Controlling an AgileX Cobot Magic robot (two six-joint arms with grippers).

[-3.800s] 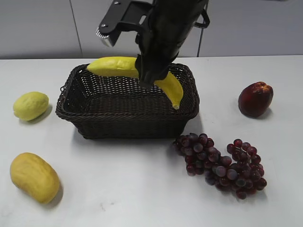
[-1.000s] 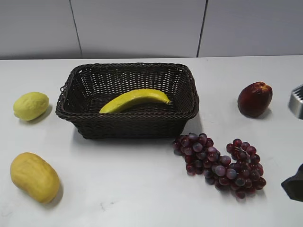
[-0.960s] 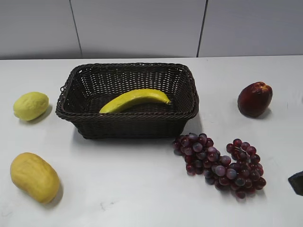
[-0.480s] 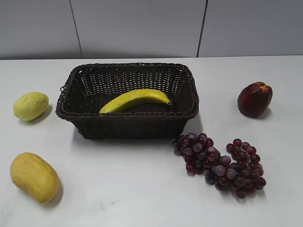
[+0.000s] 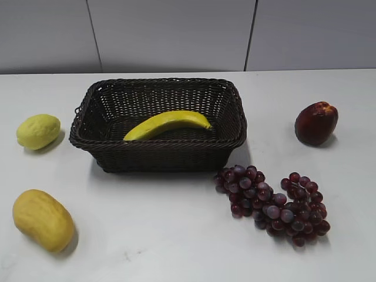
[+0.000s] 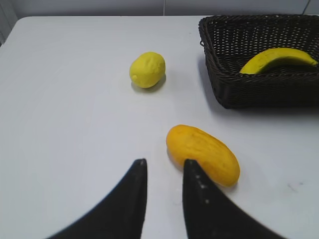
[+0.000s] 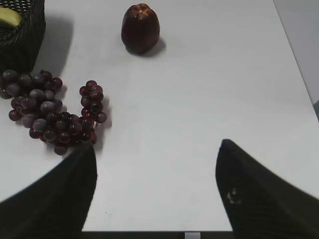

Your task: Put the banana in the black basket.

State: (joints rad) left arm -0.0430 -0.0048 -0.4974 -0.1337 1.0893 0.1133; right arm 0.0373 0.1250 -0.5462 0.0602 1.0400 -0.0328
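The banana (image 5: 167,124) lies on the floor of the black basket (image 5: 157,150), slanted from front left to back right, with no gripper on it. Both also show in the left wrist view: the banana (image 6: 277,59) and the basket (image 6: 259,92) at the upper right. A corner of the basket (image 7: 20,47) shows at the upper left of the right wrist view. My left gripper (image 6: 164,162) hangs over the table, empty, its fingers a narrow gap apart, just left of a mango. My right gripper (image 7: 157,149) is wide open and empty near the table's front right edge. Neither arm shows in the exterior view.
A lemon (image 5: 38,131) sits left of the basket and a yellow-orange mango (image 5: 43,220) at the front left. A bunch of dark red grapes (image 5: 273,205) lies front right of the basket, a dark red apple (image 5: 316,123) farther right.
The right arm carried the banana over the basket, let it go inside, then drew back off the right edge of the exterior view. The banana now lies still in the basket.
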